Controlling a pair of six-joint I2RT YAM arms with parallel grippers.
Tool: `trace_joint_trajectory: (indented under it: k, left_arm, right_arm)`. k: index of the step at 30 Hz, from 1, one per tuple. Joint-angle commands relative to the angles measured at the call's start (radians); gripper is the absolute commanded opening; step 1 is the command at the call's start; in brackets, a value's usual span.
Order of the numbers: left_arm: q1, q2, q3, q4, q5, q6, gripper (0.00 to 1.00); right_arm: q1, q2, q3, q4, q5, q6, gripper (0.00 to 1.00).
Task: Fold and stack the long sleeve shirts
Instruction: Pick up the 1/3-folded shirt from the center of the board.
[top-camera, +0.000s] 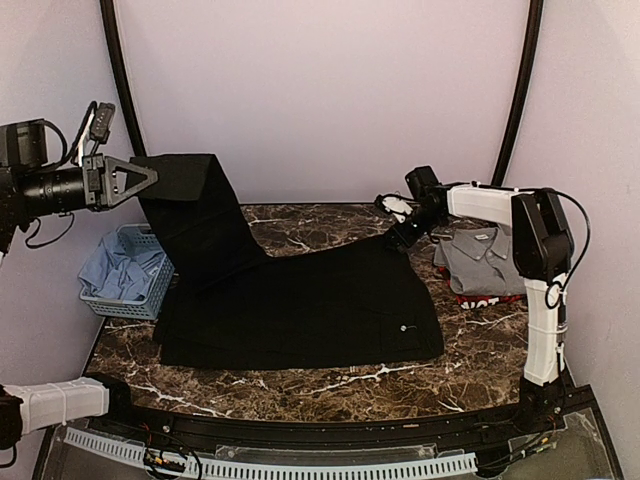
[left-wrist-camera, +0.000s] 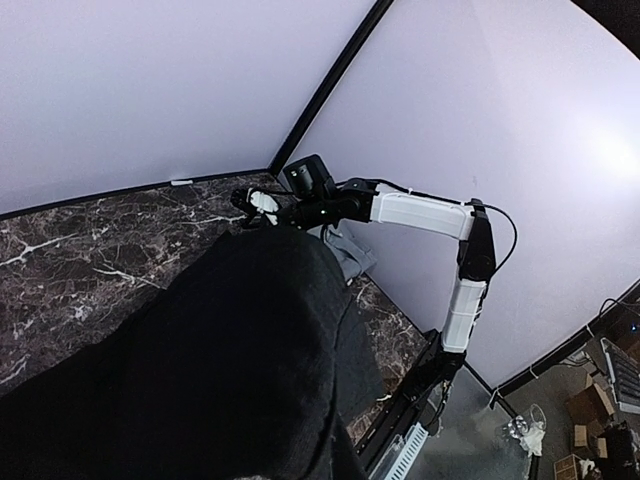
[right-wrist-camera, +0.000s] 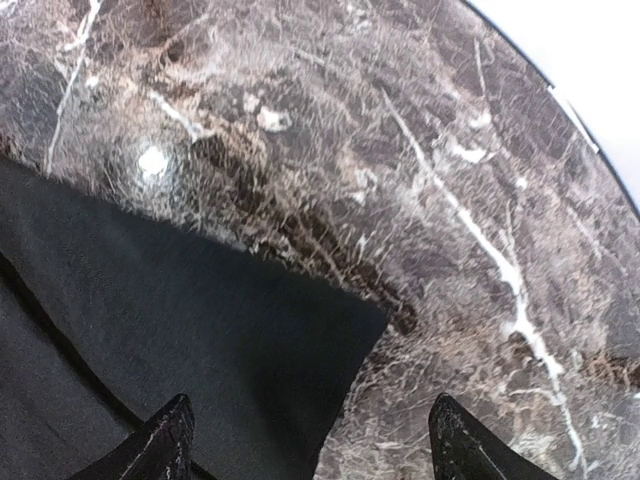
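Across the middle of the dark marble table (top-camera: 300, 385) lies the black shirt (top-camera: 300, 300), most of it spread flat as a broad dark sheet with one small pale button showing near its near right corner. Its left part is not flat: it rises steeply off the table to the far left, where the left gripper (top-camera: 150, 180) is clamped tight on the cloth's top edge and holds it high above the table, so the fabric hangs in a wide folded band down to the spread part. From the left wrist, the black shirt (left-wrist-camera: 230, 370) fills the lower half of the view and hides that gripper's own fingers. At the shirt's far right corner hovers the right gripper (top-camera: 398, 232), low and with its jaws standing wide. Its wrist view shows the two dark fingertips (right-wrist-camera: 165, 445) straddling that corner of the black shirt (right-wrist-camera: 200, 330), one over cloth and the other over bare marble (right-wrist-camera: 400, 150); whether either touches cannot be told, and nothing is gripped. Just right of this gripper, at the table's far right, the grey shirt (top-camera: 490, 255) lies folded with its collar showing, resting on the red-edged shirt (top-camera: 478, 298), whose red border with white letters peeks out along the near side. At the table's left edge sits a light-blue lattice basket (top-camera: 100, 300) with crumpled blue cloth (top-camera: 115, 265) inside.
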Motion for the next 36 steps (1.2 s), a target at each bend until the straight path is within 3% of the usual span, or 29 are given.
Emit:
trace_joint_trajectory:
  k: [1,6,18,29,36]
  left_arm:
    - [-0.002,-0.011,0.056,-0.004,0.082,0.02,0.0]
    - [-0.002,-0.014,0.066,0.048,0.161,-0.002,0.0]
    - [-0.002,0.001,0.067,0.066,0.18,-0.005,0.0]
    - [-0.003,0.007,0.048,0.062,0.162,0.004,0.0]
    - [-0.002,0.029,0.031,0.054,0.092,0.006,0.0]
  right_arm:
    - [-0.004,0.031,0.064,-0.034,0.001,-0.024,0.77]
    - [-0.003,0.033,0.088,-0.06,-0.02,-0.036,0.77]
    - [0.014,0.042,0.109,-0.137,-0.089,-0.056,0.72]
    - [0.019,0.051,0.164,-0.209,-0.133,-0.051,0.36]
    - [0.033,-0.037,0.053,-0.18,-0.102,-0.007,0.12]
